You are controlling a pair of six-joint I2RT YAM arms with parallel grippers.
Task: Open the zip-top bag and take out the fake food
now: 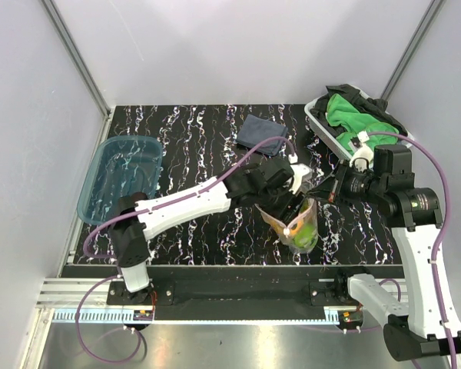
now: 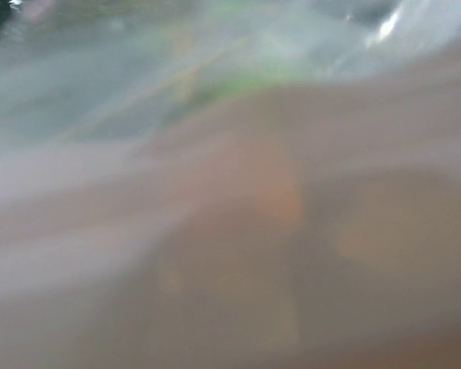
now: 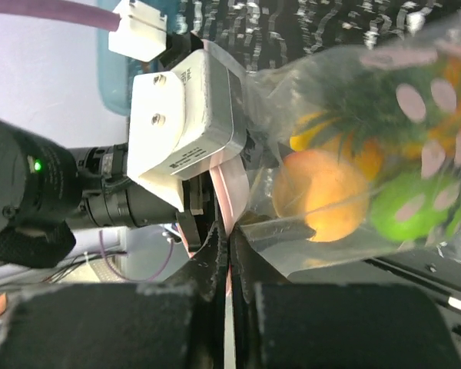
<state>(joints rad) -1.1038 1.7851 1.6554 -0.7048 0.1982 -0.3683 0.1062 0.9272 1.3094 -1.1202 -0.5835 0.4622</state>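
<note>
A black, white-veined marbled table [image 1: 192,231] is sitting between pale grey walls. The clear crinkly zip-top bag [image 1: 303,223] is hanging above its front edge. Left of the bag, a translucent blue tub [image 1: 119,181] is lying. Behind the bag and to its right, a white basket [image 1: 323,127] is holding green cloths [image 1: 357,115]. A dark blue cloth [image 1: 259,131] is lying behind the bag. Orange and green fake food [image 3: 326,196] is showing through the plastic. The right fingers [image 3: 211,269] are pinching the bag's pink-striped edge. The left fingers [image 1: 286,201] are sitting at its mouth; they are open, but I cannot tell how far, since plastic is blurring the left wrist view.

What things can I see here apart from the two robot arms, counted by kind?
blue tub: 1
white basket: 1
dark cloth, lying loose on the table: 1
clear bag: 1
Total: 4
</note>
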